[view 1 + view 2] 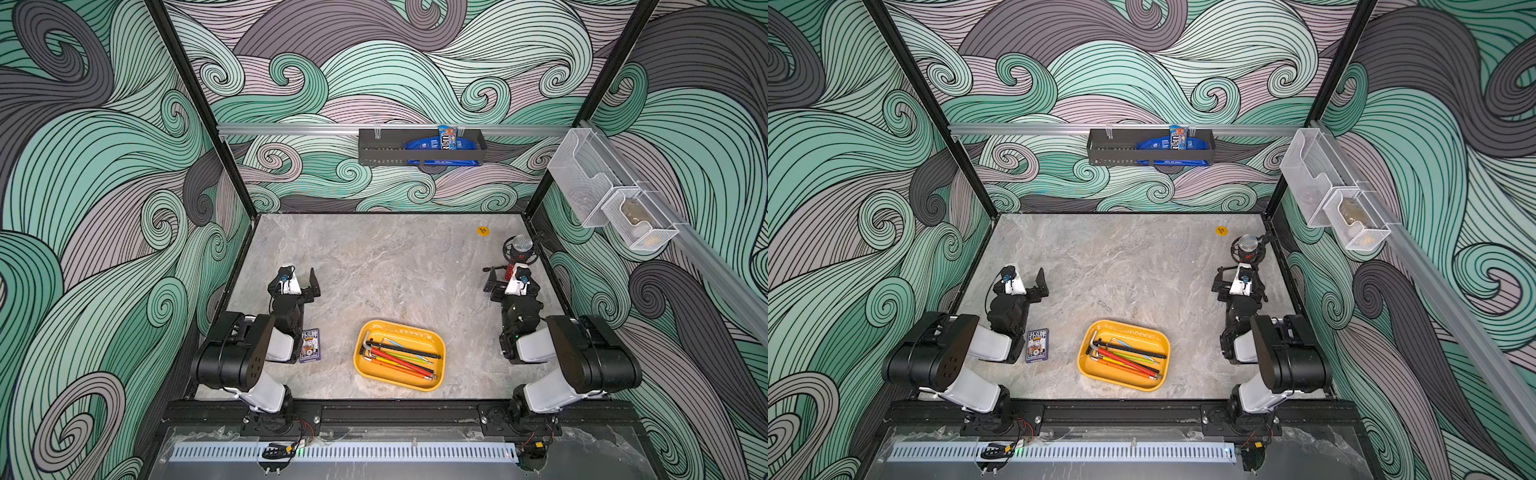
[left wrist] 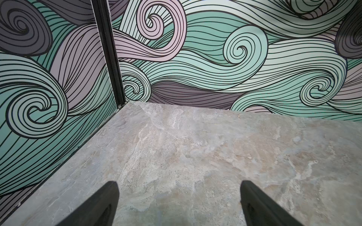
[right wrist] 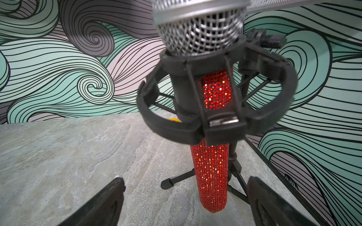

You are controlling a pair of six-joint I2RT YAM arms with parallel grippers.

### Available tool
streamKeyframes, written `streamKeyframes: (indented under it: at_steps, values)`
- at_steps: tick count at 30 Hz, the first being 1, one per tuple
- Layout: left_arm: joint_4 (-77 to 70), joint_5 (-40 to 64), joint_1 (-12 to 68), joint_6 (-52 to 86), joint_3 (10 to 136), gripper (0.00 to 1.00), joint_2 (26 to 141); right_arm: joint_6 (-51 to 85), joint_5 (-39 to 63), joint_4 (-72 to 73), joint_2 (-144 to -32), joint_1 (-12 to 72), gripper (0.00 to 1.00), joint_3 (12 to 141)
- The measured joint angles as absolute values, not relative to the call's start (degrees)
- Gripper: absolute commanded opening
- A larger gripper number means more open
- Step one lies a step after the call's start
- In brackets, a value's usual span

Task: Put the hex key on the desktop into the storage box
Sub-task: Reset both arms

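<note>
In a top view: finds the hex keys point(image 1: 399, 355) bundled inside the box point(image 1: 415, 332), close to the front edge of the counter point(image 1: 395, 266). Finds no loose key outside it, only a faint mark point(image 1: 372, 306) near the counter's middle, too small to name. Shows the left claw point(image 1: 302, 277) and right claw point(image 1: 505, 276) spread wide, pinching nothing, parked by the side edges. Judging from this, seems finished with placing; next, only to check that mark, otherwise to rest.

From the left wrist: shows bare counter between spread fingers point(image 2: 98, 205); no key, no box.

From the right wrist: fills up with a microphone point(image 3: 213, 172), blurred, cut off at the head, just ahead of the spread right claw; hides the counter behind.
</note>
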State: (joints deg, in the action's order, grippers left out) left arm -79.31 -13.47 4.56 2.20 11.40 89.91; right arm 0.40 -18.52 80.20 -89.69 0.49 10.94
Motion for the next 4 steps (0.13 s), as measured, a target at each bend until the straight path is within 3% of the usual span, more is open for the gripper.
streamKeyframes:
  at_steps: [4]
  values:
    - [-79.31, -13.45, 4.54, 2.20, 11.40, 0.99, 89.91, 0.45, -17.74, 79.90, -89.67, 0.05, 1.00, 10.96]
